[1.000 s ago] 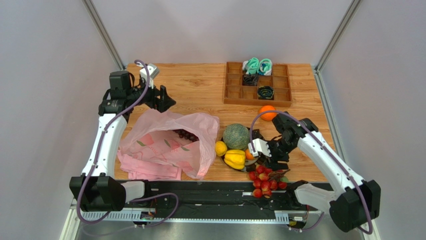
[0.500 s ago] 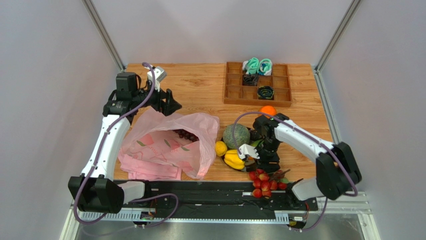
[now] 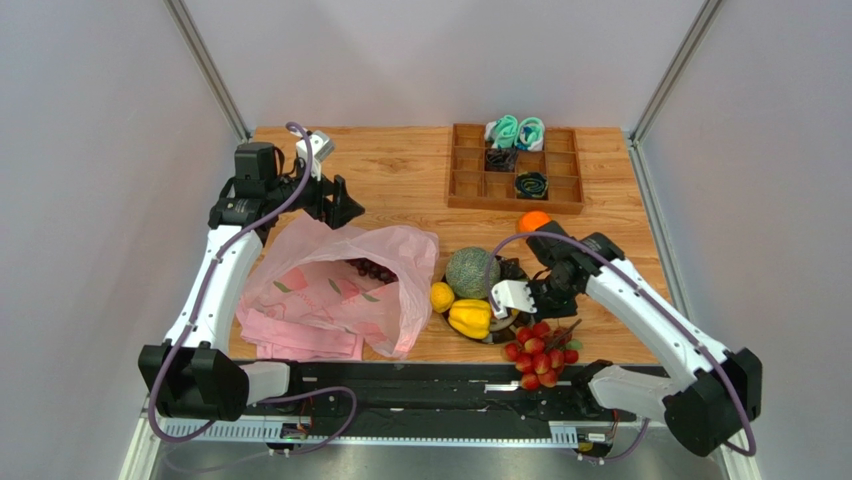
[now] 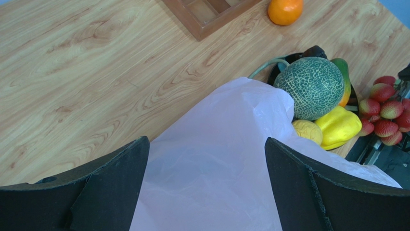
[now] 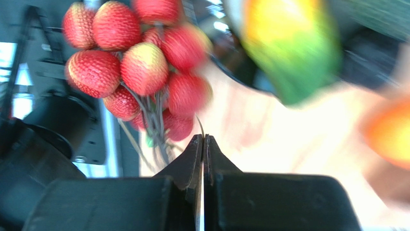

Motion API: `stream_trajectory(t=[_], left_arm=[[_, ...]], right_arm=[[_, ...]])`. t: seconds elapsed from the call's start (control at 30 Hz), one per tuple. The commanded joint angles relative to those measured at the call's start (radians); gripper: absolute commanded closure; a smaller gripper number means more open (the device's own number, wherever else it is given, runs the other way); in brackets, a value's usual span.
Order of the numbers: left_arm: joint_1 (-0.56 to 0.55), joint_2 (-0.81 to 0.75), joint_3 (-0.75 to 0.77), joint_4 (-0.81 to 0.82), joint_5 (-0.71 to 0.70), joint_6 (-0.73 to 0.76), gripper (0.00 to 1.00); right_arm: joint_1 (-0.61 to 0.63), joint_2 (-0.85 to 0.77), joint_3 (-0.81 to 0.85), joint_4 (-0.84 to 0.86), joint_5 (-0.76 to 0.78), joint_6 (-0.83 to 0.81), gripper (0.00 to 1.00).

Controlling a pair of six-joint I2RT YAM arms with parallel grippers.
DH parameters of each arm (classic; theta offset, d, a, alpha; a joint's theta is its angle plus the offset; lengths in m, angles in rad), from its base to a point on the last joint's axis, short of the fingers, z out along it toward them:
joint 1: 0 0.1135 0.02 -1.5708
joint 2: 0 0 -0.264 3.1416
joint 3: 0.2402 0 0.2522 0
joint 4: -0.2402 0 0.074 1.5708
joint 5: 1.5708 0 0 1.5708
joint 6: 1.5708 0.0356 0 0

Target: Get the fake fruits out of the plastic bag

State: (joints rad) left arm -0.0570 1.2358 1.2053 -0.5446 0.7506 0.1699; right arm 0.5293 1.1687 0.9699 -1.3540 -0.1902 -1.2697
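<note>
Top external view: wooden table (image 3: 400, 170) occupies the centre of the frame. The plastic bag (image 3: 330, 290), pink and crinkled, lies at lower left of the table, mouth turned to the right. A wooden tray (image 3: 465, 190) with compartments sits at upper right, teal and black items in it.

Left gripper (image 4: 206, 142): jaws spread wide, holding nothing, poised above the bag's upper edge. The left wrist view confirms bag film between the fingers (image 4: 96, 192), apart from both.

Right gripper (image 5: 202, 144): jaws pressed together. Only the right wrist view shows this, with the tips pinching the berry stems.

Fruit outside the bag, right of its mouth:
- netted melon (image 3: 471, 272), just beside the bag.
- red berries (image 3: 541, 355), a cluster at the table's near edge.
- yellow lobed piece (image 3: 469, 318), below the melon.
- orange (image 3: 533, 220), just below the tray.
- lemon (image 3: 442, 297), touching the bag's edge.

Dark grapes (image 3: 371, 268) lie inside the bag mouth, seen in the top view only. Both wrist views show a green-and-orange piece (image 4: 342, 79) behind the melon.
</note>
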Motion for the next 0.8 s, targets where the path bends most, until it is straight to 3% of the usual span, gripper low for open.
stream_trajectory(t=[0.0, 0.23, 0.5, 0.77], left_arm=[[0.0, 0.03, 0.056, 0.052, 0.021, -0.009, 0.01], [-0.001, 0.063, 0.091, 0.063, 0.024, -0.023, 0.01], [-0.001, 0.068, 0.099, 0.074, 0.018, -0.038, 0.01], [-0.001, 0.033, 0.094, 0.052, 0.004, -0.024, 0.01]], right_arm=[[-0.052, -0.066, 0.111, -0.315, 0.077, -0.045, 1.0], [-0.167, -0.026, 0.357, -0.313, 0.021, -0.036, 1.0], [-0.173, 0.075, 0.642, -0.191, -0.057, 0.026, 1.0], [-0.173, 0.189, 0.711, 0.001, -0.228, 0.196, 1.0]])
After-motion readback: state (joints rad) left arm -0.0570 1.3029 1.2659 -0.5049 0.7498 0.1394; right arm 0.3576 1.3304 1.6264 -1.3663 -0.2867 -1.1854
